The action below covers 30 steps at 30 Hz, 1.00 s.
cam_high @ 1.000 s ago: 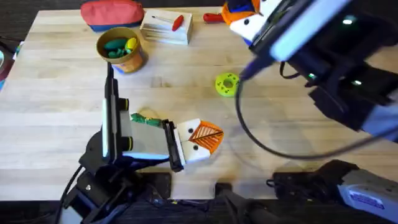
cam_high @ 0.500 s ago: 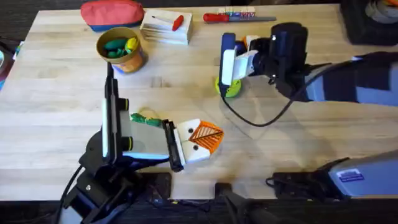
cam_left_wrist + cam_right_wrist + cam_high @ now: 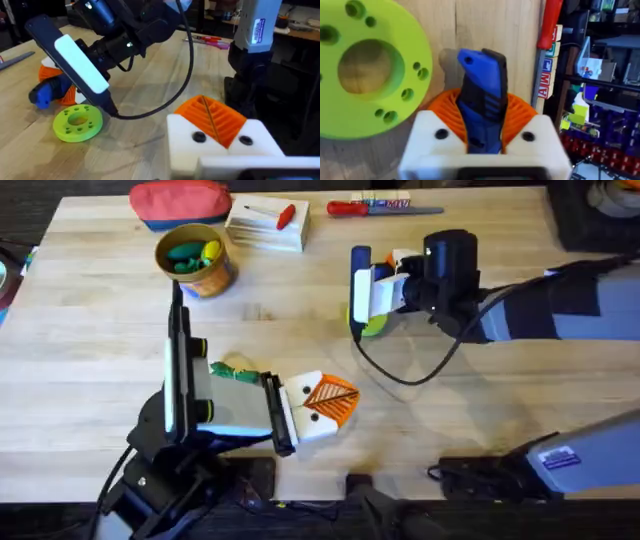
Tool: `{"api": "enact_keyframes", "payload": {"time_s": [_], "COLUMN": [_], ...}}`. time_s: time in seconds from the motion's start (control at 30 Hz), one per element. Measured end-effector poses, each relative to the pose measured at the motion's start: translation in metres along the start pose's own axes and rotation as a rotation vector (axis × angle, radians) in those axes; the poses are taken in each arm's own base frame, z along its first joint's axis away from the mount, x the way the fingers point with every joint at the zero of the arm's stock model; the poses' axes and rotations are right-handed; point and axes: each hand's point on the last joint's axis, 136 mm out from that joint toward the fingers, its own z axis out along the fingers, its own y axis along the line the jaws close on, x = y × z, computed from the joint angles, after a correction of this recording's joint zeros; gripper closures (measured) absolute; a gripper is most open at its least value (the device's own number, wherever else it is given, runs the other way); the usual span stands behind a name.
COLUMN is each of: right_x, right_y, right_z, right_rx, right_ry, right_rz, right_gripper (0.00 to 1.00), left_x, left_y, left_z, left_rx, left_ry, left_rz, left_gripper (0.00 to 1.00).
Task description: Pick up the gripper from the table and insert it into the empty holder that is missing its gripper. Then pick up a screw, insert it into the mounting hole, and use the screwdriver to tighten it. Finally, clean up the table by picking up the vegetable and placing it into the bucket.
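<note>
My right gripper [image 3: 378, 280] reaches in from the right and is opening around the blue screwdriver [image 3: 360, 280]; its orange pads flank the blue body [image 3: 482, 85]. The screwdriver's thick blue end shows beside the green ring disc [image 3: 371, 326] [image 3: 77, 122] on the table [image 3: 480, 400]. My left gripper [image 3: 328, 402] is held above the table at front centre, shut on nothing, with orange ribbed wedges [image 3: 210, 116] seated in its white holder blocks [image 3: 220, 147]. The leafy green vegetable [image 3: 232, 370] lies just behind my left arm. The yellow bucket [image 3: 196, 260] stands at back left. No screw is discernible.
A red zip pouch [image 3: 180, 202], a white box [image 3: 268, 225] with a red tool on it and a red-handled file [image 3: 370, 207] line the far edge. My right arm's black cable [image 3: 400, 375] loops over the table's middle. The bucket holds green and yellow toys.
My right arm came down from close under the camera to the table, bringing the screwdriver beside the green disc, then edged slightly left. My left arm has not moved.
</note>
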Motion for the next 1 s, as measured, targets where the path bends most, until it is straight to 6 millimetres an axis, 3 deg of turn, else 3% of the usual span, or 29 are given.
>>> {"api": "enact_keyframes", "payload": {"time_s": [0.1,0.17,0.2,0.53,0.67,0.87,0.93,1.0], "right_x": [-0.001,-0.004,-0.004,-0.003,-0.006,-0.010,-0.010,-0.010], "right_y": [-0.005,-0.018,-0.021,-0.021,-0.039,-0.074,-0.078,-0.078], "right_z": [-0.001,-0.002,-0.003,-0.006,-0.018,-0.052,-0.063,-0.077], "right_rx": [0.015,0.051,0.057,0.046,0.091,0.168,0.165,0.149], "right_ry": [-0.004,-0.011,-0.013,-0.009,-0.031,-0.075,-0.079,-0.079], "right_rz": [0.041,0.063,0.079,0.261,0.358,0.511,0.563,0.625], "right_gripper": [0.312,0.053,0.020,0.010,0.010,0.013,0.011,0.011], "left_x": [0.000,0.000,0.000,0.000,0.000,0.000,0.000,0.000], "left_y": [0.000,0.000,0.000,0.000,0.000,0.000,0.000,0.000], "left_z": [0.000,0.000,0.000,0.000,0.000,0.000,0.000,0.000], "left_rx": [0.000,0.000,0.000,0.000,0.000,0.000,-0.001,-0.001], "left_ry": [0.000,0.000,0.000,0.000,0.000,0.000,0.000,0.000], "left_rz": [0.000,0.000,0.000,0.000,0.000,0.000,0.004,0.004], "left_gripper": [0.994,0.994,0.994,0.994,0.994,0.980,0.758,0.439]}}
